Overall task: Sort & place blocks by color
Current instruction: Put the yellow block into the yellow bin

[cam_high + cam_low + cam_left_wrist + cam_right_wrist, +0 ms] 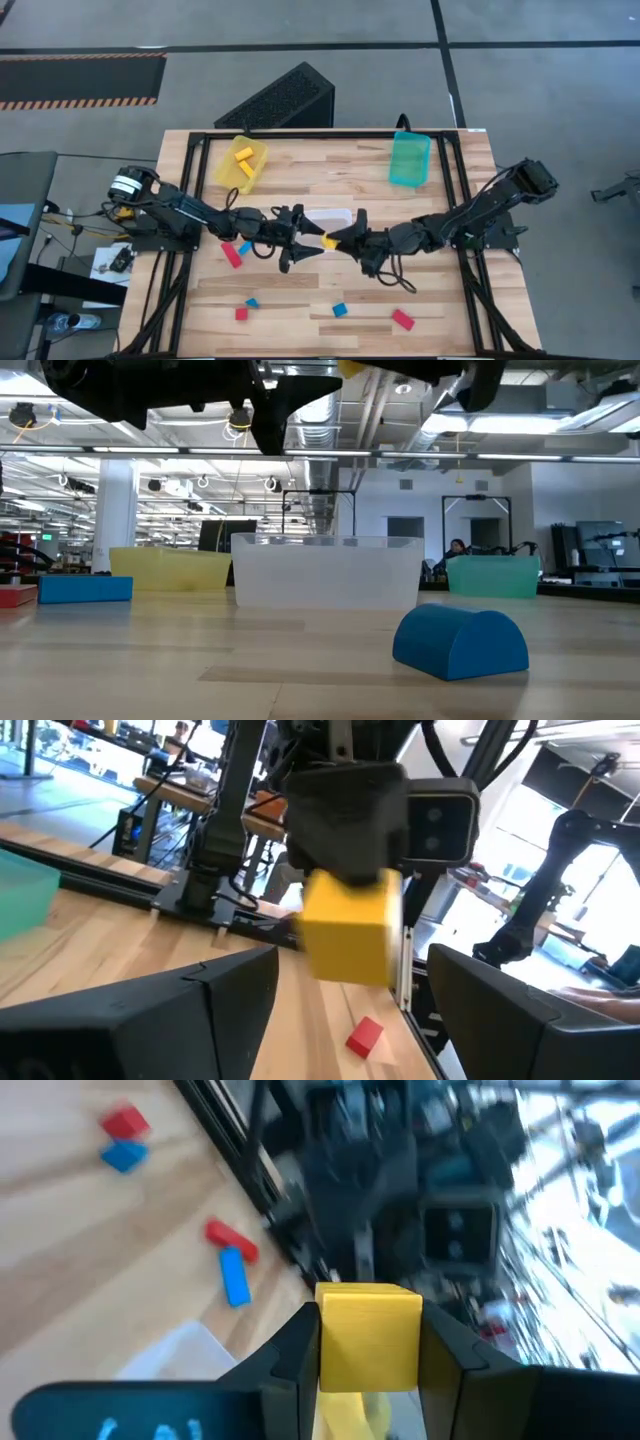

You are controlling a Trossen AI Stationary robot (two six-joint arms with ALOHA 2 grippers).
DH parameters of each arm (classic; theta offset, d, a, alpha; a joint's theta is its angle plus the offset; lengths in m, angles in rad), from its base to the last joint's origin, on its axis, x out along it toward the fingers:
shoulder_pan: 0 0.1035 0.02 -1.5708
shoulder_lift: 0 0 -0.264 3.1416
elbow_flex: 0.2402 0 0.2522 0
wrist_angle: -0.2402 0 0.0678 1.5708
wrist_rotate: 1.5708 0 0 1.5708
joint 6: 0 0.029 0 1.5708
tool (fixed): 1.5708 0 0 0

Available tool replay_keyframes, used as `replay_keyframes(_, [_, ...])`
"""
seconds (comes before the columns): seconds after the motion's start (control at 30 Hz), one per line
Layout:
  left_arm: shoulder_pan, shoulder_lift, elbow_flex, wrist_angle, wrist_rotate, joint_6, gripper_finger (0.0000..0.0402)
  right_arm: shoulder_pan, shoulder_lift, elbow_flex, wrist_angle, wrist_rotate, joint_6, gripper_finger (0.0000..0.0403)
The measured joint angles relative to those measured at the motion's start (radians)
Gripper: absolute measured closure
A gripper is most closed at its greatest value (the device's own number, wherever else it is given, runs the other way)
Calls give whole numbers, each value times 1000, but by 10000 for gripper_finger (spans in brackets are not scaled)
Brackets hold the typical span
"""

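Observation:
My right gripper (333, 240) is shut on a yellow cube (327, 241) above the table's middle, just near of the clear bin (326, 217). My left gripper (303, 241) faces it from the left, partly open, with its fingers apart from the cube. In the left wrist view the cube (348, 925) hangs between and beyond my left fingers. Two yellow blocks (242, 158) lie in the yellow bin (226, 172). Red and blue blocks rest on the table: a red bar (232, 255), a blue bar (245, 247), and others near the front edge. My right gripper pinches the yellow cube between its two fingers (448, 1350), which lie on opposite side faces (368, 1330). It comes in about level from the table's right. The cube is lifted clear of the table, and its far half sticks out past the fingertips.
The teal bin (409, 158) stands at the far right. Near the front edge lie a blue block (252, 301), a red block (241, 313), a blue block (340, 310) and a red bar (403, 319). A blue half-round block (460, 640) sits close to the low camera.

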Motion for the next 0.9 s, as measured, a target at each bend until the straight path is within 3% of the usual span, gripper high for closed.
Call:
replay_keyframes(0.37, [-21, 1, 31, 72, 36, 20, 157, -27, 0, 1, 50, -80, -13, 280])
replay_keyframes(0.63, [-29, 122, 142, 44, 16, 18, 163, -30, 0, 0, 48, -77, -5, 280])
replay_keyframes(0.77, [-29, 149, 174, 43, 10, 16, 205, -24, 0, 0, 37, -77, 7, 280])
replay_keyframes(0.9, [-29, 144, 186, 28, 8, 18, 273, -16, 0, 1, 22, -82, 2, 280])
